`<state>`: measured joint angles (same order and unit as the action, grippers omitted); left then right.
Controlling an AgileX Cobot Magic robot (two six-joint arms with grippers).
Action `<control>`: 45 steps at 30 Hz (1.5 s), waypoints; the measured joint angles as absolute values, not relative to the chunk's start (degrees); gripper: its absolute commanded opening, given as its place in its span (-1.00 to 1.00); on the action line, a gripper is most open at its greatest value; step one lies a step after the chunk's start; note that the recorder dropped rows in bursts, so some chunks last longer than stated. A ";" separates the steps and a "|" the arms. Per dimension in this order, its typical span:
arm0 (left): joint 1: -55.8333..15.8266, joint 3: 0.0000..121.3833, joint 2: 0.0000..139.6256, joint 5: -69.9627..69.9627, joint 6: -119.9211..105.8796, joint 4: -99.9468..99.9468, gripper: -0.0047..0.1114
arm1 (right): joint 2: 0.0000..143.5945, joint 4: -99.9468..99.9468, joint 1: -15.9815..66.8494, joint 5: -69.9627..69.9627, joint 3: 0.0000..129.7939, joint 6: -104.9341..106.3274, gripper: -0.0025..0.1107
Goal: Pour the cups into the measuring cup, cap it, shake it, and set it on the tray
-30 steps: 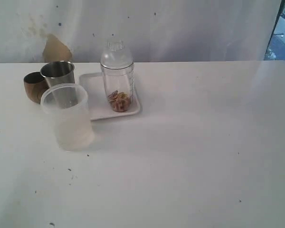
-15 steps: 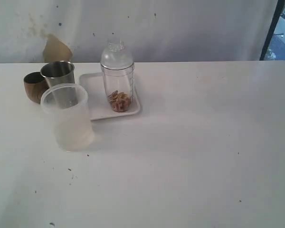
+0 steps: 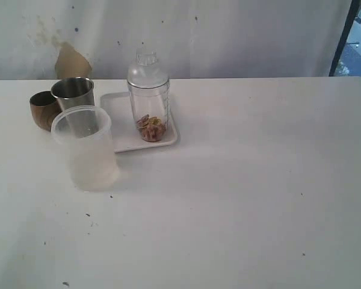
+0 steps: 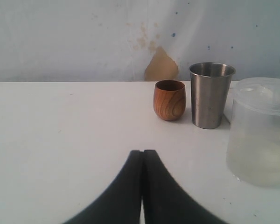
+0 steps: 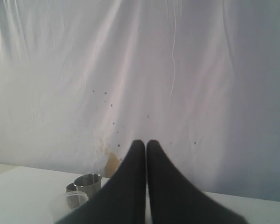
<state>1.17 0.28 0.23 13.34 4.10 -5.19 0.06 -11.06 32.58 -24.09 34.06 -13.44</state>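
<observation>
The big white tabletop holds everything. On it lies the flat white tray, and the measuring cup stands upright on that tray with its clear cap on and brown bits at the bottom. Just beside the tray are a wide frosted tumbler, the steel tumbler and the small wooden cup, all standing.

The left tool is closed tight and holds nothing; it points at the cups from well back. The right tool is closed and empty too, up high and far off.

I think the job looks done. Next, both arms only need to keep away.
</observation>
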 measured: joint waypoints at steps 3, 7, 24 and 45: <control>1.17 0.28 0.23 13.34 4.10 -5.19 -0.92 | 0.06 -10.34 31.60 -23.14 32.55 -12.82 -0.94; 1.17 0.28 0.23 13.34 4.10 -5.19 -0.92 | 0.16 -9.19 28.83 -16.28 28.11 -7.26 -0.94; 1.17 0.28 0.23 13.34 4.10 -5.19 -0.92 | 0.27 -1.23 12.45 -4.01 1.34 4.53 -0.94; 1.17 0.28 0.23 13.34 4.10 -5.19 -0.92 | 0.27 -1.02 7.00 -19.94 0.31 2.23 -0.94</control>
